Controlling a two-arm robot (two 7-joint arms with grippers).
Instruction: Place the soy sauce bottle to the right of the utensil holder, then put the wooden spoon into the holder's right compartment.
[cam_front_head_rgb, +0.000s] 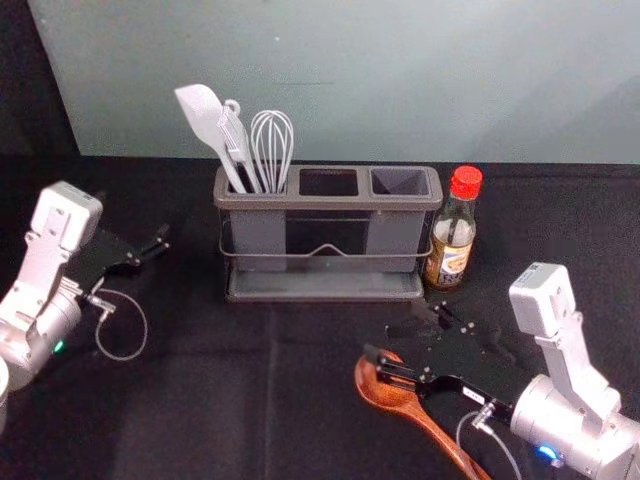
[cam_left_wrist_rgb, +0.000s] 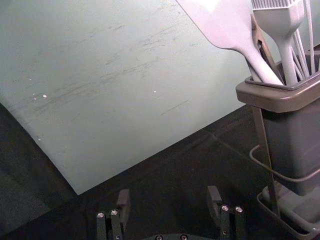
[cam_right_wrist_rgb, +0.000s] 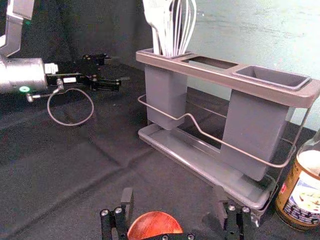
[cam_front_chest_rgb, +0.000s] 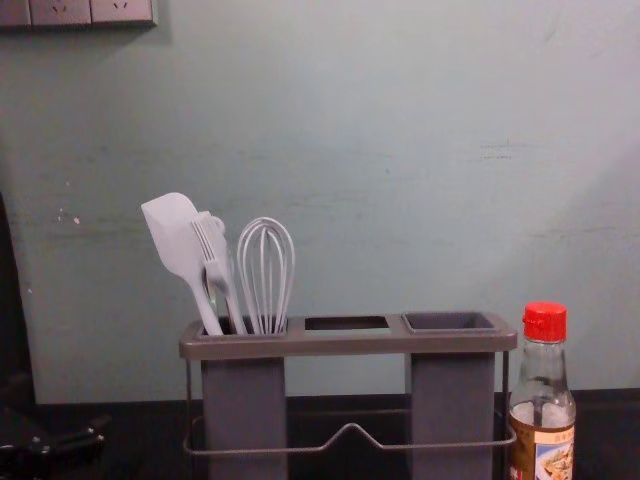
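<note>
In the head view my right gripper (cam_front_head_rgb: 402, 335) is open at the bowl of the wooden spoon (cam_front_head_rgb: 430, 425), which lies on the table with its handle toward the front edge. The right wrist view has the spoon's bowl (cam_right_wrist_rgb: 154, 226) low between the spread fingers of the right gripper (cam_right_wrist_rgb: 174, 200). The soy sauce bottle (cam_front_head_rgb: 453, 240) stands upright just right of the utensil holder (cam_front_head_rgb: 330, 290). Its red cap (cam_front_chest_rgb: 545, 322) is on. The holder's right compartment (cam_front_chest_rgb: 450, 322) looks empty. My left gripper (cam_front_head_rgb: 152, 248) waits at the left, and its wrist view shows the gripper (cam_left_wrist_rgb: 169, 197) open.
A grey spatula (cam_front_head_rgb: 205, 120), a brush-like utensil and a whisk (cam_front_head_rgb: 272, 145) stand in the holder's left compartment. A pale wall (cam_front_chest_rgb: 350, 150) rises behind the black table (cam_front_head_rgb: 240, 390). Sockets (cam_front_chest_rgb: 90, 10) are on the wall at upper left.
</note>
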